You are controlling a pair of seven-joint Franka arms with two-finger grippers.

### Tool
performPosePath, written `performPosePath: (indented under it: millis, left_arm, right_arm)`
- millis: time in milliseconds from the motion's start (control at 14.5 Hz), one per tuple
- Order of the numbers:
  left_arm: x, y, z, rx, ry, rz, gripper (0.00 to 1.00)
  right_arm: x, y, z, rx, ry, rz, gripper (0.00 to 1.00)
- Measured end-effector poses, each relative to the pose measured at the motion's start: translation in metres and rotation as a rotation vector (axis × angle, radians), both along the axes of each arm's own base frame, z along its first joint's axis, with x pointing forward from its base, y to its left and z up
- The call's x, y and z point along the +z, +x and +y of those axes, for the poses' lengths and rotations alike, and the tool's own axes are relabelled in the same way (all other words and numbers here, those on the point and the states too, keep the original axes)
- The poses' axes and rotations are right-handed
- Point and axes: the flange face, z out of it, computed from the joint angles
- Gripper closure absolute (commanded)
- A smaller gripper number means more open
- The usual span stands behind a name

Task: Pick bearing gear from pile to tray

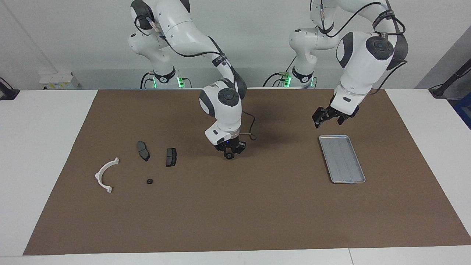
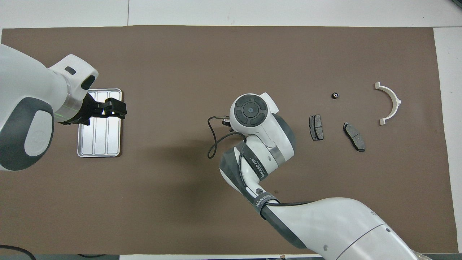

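While the tray point(image 1: 342, 158) lies bare toward the left arm's end of the table, nothing from the pile has reached it, so the task looks roughly half done at best. The right gripper point(image 1: 229, 155) hangs low over the brown mat point(image 1: 235, 213) near the middle of the table, well apart from both pile and tray, and a small dark round piece point(image 1: 229, 156) sits between its fingertips — by my reading one bearing gear, pinched and on its way. In the overhead view the wrist hides that gripper completely, so the grasp can be read only from the facing view.

A second bearing gear point(image 1: 149, 181) rests on the mat toward the right arm's end, near the two brake pads point(image 1: 143, 150) and the white arc-shaped bracket point(image 1: 105, 175), none of them touching one another.

The left gripper point(image 1: 328, 117) is in the air about over the long side of the tray nearer the middle of the table, its fingers spread and holding nothing; in the overhead view it overlaps that tray's edge point(image 2: 115, 107). It may be coming to take the piece over, though that is only a guess.

Left to do — carrying the held piece across to the tray, releasing it inside the rim, then perhaps fetching the one on the mat.
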Motion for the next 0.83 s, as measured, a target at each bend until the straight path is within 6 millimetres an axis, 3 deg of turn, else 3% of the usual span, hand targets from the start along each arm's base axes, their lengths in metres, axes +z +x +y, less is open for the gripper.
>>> performPosePath:
  millis: [69, 138, 553, 691, 830]
  left_arm:
    - [-0.001, 0.000, 0.000, 0.007, -0.001, -0.003, 0.00]
    - [-0.001, 0.001, 0.000, 0.016, -0.002, -0.008, 0.00]
    - [-0.001, 0.002, -0.004, 0.042, -0.006, -0.024, 0.00]
    - [-0.004, 0.002, -0.020, 0.070, -0.020, -0.041, 0.00]
    - [-0.014, 0.000, -0.050, 0.110, -0.028, -0.050, 0.00]
  right_arm:
    - [-0.001, 0.000, -0.001, -0.001, 0.001, -0.001, 0.37]
    - [-0.002, 0.000, -0.001, -0.002, 0.001, -0.001, 0.25]
    - [0.003, 0.011, -0.014, -0.047, 0.008, -0.014, 0.20]
    - [0.015, 0.030, -0.041, -0.054, 0.010, -0.026, 0.20]
    - [0.031, 0.056, -0.087, -0.015, 0.004, -0.035, 0.20]
